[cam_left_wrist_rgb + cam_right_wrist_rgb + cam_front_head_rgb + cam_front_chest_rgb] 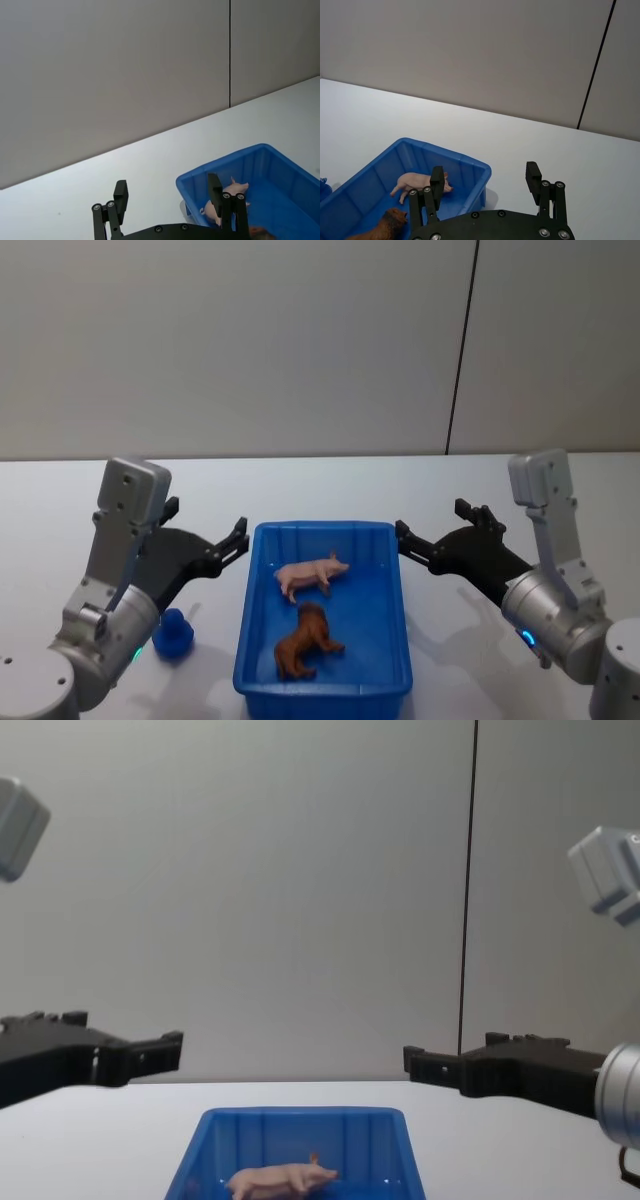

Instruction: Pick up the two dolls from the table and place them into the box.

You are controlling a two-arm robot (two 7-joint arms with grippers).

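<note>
White table [60,502], blue box [322,687], pig [310,575] and lion [308,640] inside

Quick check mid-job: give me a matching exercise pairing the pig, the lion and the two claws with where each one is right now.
Things:
1. pig
2. lion
3. left claw
4. right claw

Places:
A. open, off the left side of the box
B. open, off the box's right side
C. inside the box, nearer half
D. inside the box, farther half

Pairs: 1-D, 2-C, 3-A, 4-B
</note>
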